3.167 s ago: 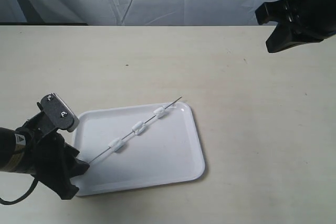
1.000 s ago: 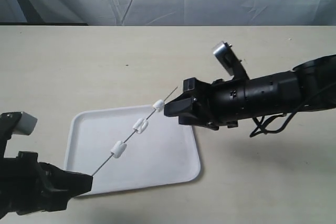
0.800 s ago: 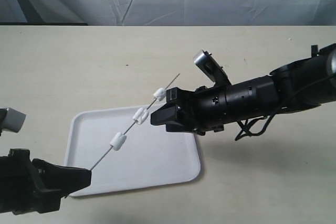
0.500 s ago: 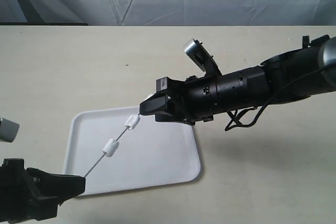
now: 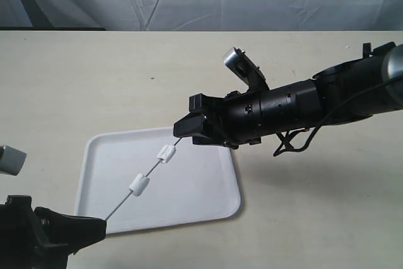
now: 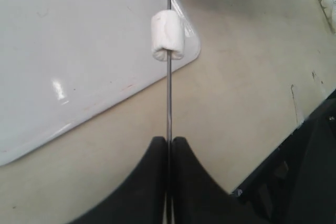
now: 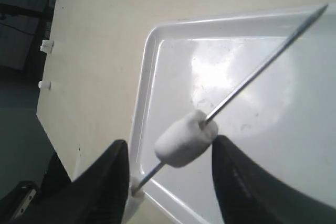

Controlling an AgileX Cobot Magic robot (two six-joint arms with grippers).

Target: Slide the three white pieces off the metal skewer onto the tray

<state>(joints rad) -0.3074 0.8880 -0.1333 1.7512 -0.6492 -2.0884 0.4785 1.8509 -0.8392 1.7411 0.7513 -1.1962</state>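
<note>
Metal skewer [image 5: 152, 169] slants over the tray [image 5: 195, 193]. Its lower end is pinched in the left pincer [image 5: 101, 223], whose two black fingers are pressed together on the rod just off the tray's near left corner. The left wrist view shows that grip plainly, with the fingertips [image 6: 157, 153] meeting on the thin rod.

All of the three white pieces [image 5: 166, 154] sit threaded on the skewer. Two are spaced along its middle above the tray. The third [image 7: 185, 139] lies at the upper end, between the fingers of the right pincer [image 5: 181, 131].

That pincer stands partly open and straddles the skewer, one finger [image 7: 113, 177] on each side of the piece. A gap shows on one side; on the other I cannot tell whether finger and piece touch. The skewer's bare tip [image 7: 321, 9] points out beyond it over the tray, which lies flat on the desk [image 5: 126, 74].
</note>
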